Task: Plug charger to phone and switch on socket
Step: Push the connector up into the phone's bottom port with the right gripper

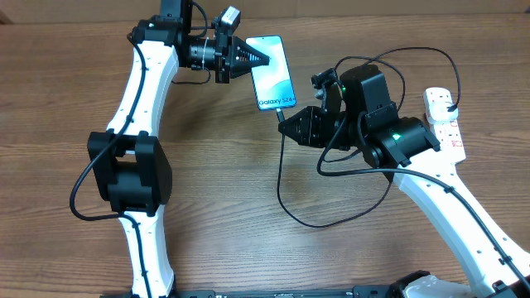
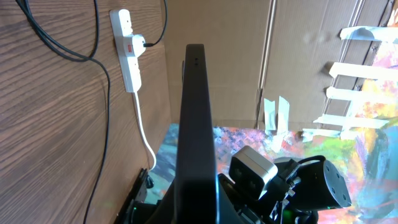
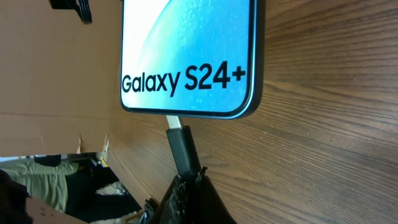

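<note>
At top centre of the overhead view, the phone was held up in the air. The left gripper, fingers pinched together, held its left edge. The right gripper clamped the charger connector against the phone's lower edge. The socket lay far right, with bare table at lower centre.

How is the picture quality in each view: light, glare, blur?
Overhead: even light, all sharp, no glare on the phone. Left wrist: the phone's dark edge blocks the centre; the socket is sharp. Right wrist: screen text sharp, but the right hand on the charger is dark and blurred.
</note>
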Motion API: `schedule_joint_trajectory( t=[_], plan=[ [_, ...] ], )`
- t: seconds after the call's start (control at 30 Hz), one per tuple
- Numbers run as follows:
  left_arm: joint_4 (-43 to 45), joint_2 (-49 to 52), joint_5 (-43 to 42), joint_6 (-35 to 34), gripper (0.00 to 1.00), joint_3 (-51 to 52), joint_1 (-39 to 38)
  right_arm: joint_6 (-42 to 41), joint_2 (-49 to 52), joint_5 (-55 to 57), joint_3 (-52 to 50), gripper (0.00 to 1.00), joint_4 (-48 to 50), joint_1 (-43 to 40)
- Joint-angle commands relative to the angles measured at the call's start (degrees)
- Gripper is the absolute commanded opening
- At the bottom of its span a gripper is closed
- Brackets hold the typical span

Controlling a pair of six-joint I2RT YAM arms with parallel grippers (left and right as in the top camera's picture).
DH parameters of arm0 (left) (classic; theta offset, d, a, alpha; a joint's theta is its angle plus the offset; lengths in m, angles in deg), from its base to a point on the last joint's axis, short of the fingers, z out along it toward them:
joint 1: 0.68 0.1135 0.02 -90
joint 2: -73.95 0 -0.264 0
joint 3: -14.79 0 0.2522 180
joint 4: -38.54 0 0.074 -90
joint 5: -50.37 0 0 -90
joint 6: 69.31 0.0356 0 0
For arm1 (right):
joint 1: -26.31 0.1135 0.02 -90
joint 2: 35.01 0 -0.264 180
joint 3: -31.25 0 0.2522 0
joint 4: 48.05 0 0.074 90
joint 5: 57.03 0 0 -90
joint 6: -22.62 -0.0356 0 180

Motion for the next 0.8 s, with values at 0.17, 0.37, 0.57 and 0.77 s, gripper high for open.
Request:
schedule_joint_trajectory(
  t=[0.17,0.37,0.57,0.77],
  plan=[
    [-0.66,-0.26,-3.76,1.09,0.04,-0.92,-1.27,-1.92,-0.96,3.89,-0.09,0.04,4.35,-1.49],
    [-0.63,-0.26,-3.69,1.53,0.04,-0.92,-1.53,-2.1,-0.96,3.89,-0.09,0.04,5.81,-1.49],
    [-0.66,-0.26,-2.69,1.51,0.04,-0.92,-1.9,-2.36,-0.94,4.68,-0.07,0.04,6.64,-1.49],
    [-0.63,-0.26,-4.15,2.05,0.04,-0.92,-2.71,-2.36,-0.7,5.62,-0.09,0.04,6.91,-1.55]
  ],
)
